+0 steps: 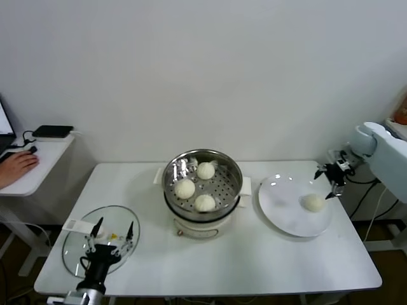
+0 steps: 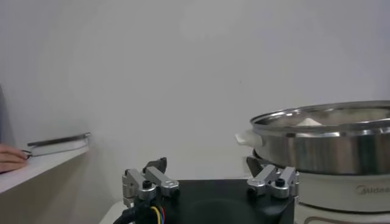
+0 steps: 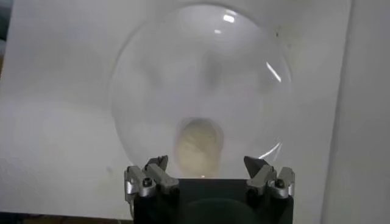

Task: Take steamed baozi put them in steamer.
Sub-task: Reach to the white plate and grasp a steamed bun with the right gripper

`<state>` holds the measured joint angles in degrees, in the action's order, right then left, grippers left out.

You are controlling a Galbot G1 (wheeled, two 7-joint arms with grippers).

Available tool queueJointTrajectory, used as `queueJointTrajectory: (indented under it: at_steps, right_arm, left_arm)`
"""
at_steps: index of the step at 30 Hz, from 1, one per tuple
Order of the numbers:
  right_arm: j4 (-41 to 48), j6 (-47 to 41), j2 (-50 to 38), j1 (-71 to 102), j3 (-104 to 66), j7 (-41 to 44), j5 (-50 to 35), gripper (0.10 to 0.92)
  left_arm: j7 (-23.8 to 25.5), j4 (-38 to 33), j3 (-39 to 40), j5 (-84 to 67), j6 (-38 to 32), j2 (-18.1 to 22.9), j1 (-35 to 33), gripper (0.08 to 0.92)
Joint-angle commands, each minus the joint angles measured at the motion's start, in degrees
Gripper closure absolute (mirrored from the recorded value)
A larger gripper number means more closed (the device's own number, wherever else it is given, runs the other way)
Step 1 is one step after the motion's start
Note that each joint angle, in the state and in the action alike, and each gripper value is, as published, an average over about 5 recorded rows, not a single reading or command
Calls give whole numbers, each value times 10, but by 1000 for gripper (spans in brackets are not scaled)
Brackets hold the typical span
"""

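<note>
The steel steamer [image 1: 202, 159] stands on its white pot base at the table's middle and holds three baozi [image 1: 185, 188], [image 1: 205, 170], [image 1: 205, 203]. A fourth baozi [image 1: 313, 202] lies on the round white plate [image 1: 283, 210] to the right. My right gripper [image 1: 331, 179] is open and empty, hovering just above and behind that baozi; in the right wrist view the baozi [image 3: 198, 146] lies between the spread fingers of the gripper [image 3: 207, 165]. My left gripper [image 1: 112, 230] is open and empty, parked high over the glass lid at front left; its wrist view shows the steamer [image 2: 329, 143].
A flat glass lid [image 1: 79, 244] lies at the table's front left. A side desk [image 1: 38, 159] with a person's hand [image 1: 16, 166] and a black device stands at far left. The plate reaches close to the table's right edge.
</note>
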<state>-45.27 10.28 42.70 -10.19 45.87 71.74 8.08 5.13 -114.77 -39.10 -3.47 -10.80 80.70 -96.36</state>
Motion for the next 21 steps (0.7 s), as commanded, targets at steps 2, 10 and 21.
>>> queueJointTrajectory:
  at_steps: [2,10,21]
  right_arm:
    - [137,10,56,74,-105,-18,89,203]
    - [157,7,79,87,-115,-28,94,203]
    - [190,7,115,93,-136,-46,96,203]
  left_arm:
    - [2,2,-1,-5,-1,1,-3,177]
    - [0,11,3,-1,-1,2,4,177]
    - [-1,15,1,0,-2,3,4,177]
